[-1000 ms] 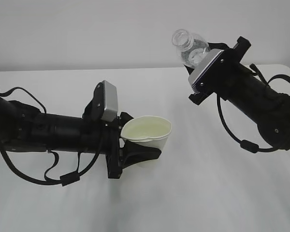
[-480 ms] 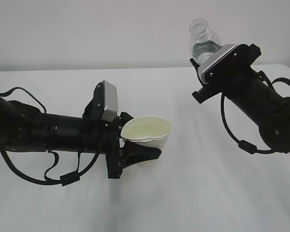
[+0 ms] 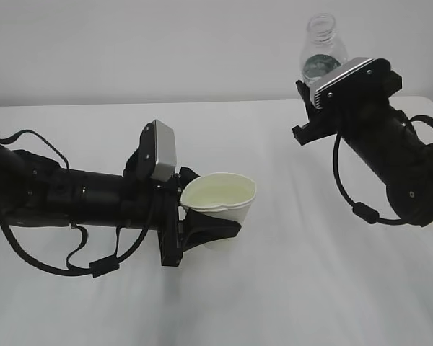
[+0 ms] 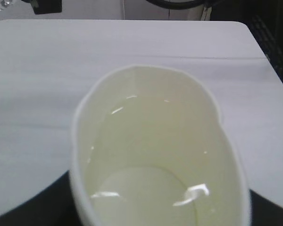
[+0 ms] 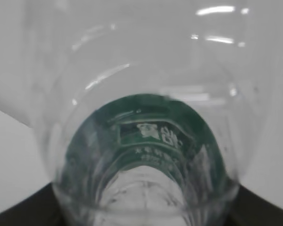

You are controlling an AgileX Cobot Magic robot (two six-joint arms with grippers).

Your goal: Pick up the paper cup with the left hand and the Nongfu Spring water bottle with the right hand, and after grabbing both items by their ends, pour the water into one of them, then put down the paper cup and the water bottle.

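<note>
**Ana:** Pincer on the left (image 3: 209, 229) first, since it's nearest: what's it doing?

**Ben:** Clamped round the base of the paper cup (image 3: 220, 202), held low over the white desk (image 3: 289, 288), mouth tipped up and right, I'd say so the liquid stays in.

**Ana:** Liquid?

**Ben:** The left wrist view shows a pale pool with glints in the bottom; from outside you can make out the pale colour too.

**Ana:** And farther off, on the right?

**Ben:** The right pincer (image 3: 325, 90) holds the water bottle (image 3: 323, 50) by its lower part, neck up, well apart from the cup. Its wrist view shows the green label; the fingertips show at the bottom corners.
</note>
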